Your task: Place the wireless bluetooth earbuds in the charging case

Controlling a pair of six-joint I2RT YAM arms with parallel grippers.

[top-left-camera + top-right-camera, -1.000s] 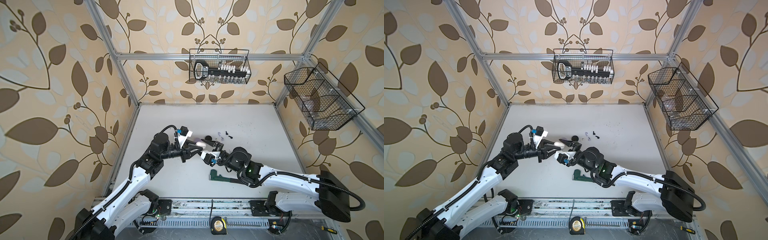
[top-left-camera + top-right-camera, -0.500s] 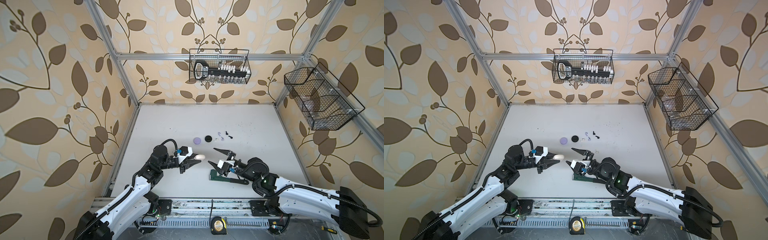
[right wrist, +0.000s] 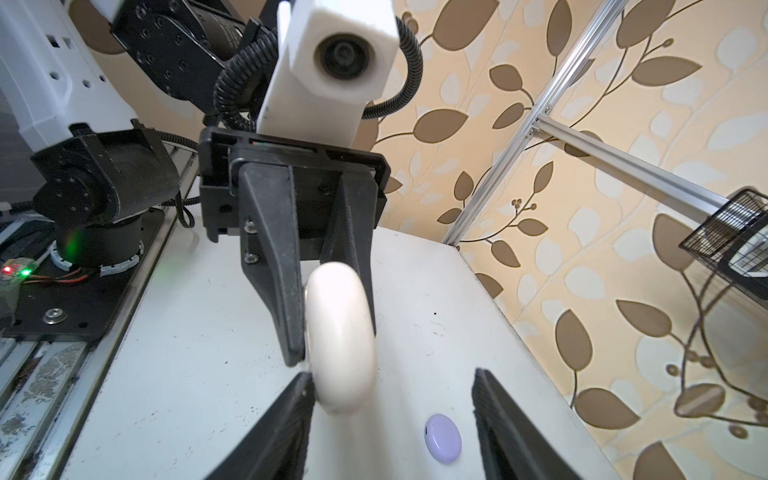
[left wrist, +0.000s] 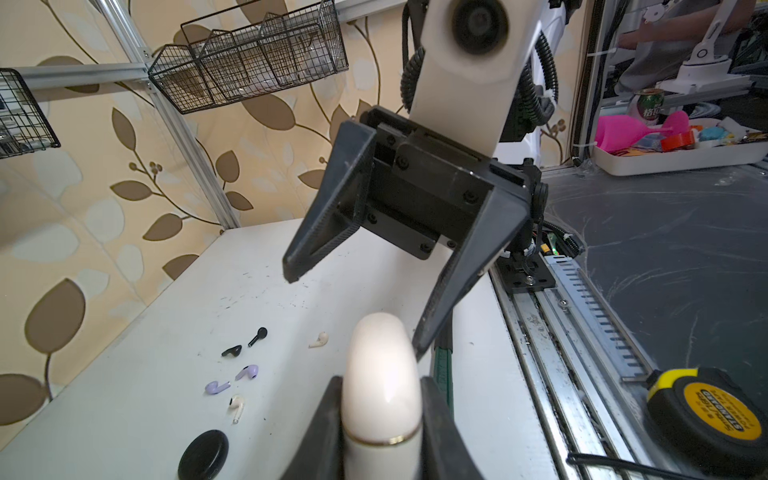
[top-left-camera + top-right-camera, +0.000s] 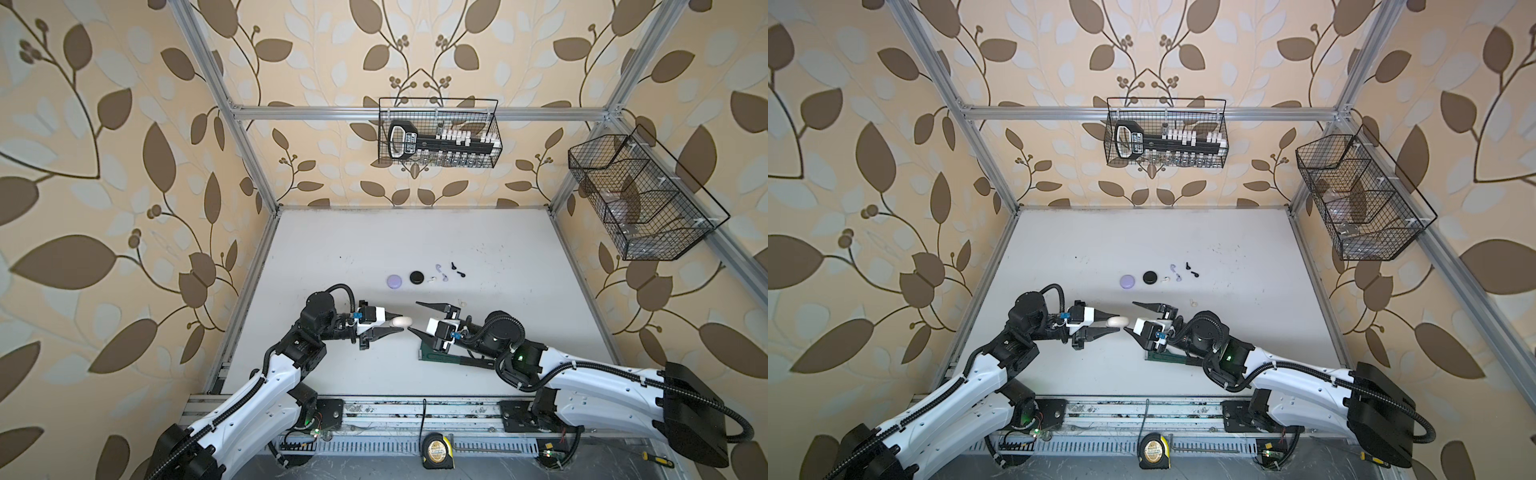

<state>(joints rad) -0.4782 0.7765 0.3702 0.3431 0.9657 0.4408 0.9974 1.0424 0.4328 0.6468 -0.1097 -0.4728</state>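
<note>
My left gripper is shut on a cream charging case with a gold seam, lid closed, held above the table near the front. The case is at the bottom centre of the left wrist view. My right gripper faces it, open, with one fingertip close beside the case; whether it touches is unclear. Further back on the table lie the earbuds: two black, two lavender and a white one, with another white one apart from them.
A lavender case and a black case lie shut beside the earbuds. A green tool lies under my right wrist. A tape measure sits on the front rail. Wire baskets hang on the walls.
Both arms have pulled back from the earbuds toward the front. They drew apart, then the two grippers closed in on each other again. The left still holds the cream case.
</note>
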